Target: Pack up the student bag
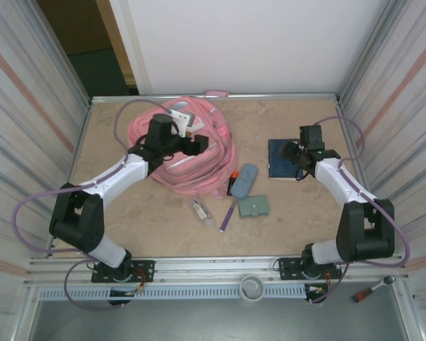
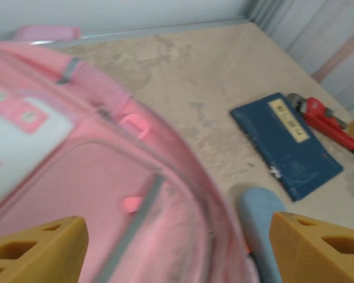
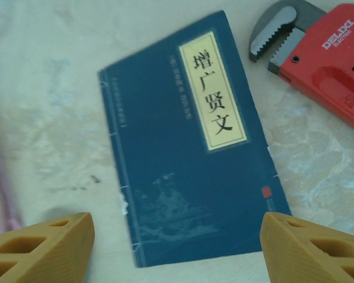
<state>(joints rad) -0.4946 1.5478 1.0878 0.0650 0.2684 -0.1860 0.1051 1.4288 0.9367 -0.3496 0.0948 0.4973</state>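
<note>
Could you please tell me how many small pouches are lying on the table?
2: a grey-blue pencil pouch just right of the student bag, and a green pouch close by, nearer the front. The bag may hide others.

Soft even light, student bag (image 2: pixel 76 165) motion-blurred.

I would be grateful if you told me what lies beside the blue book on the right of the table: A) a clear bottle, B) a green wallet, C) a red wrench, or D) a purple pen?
C: in the right wrist view the wrench lies just past the corner of the book, toothed head towards it.
</note>
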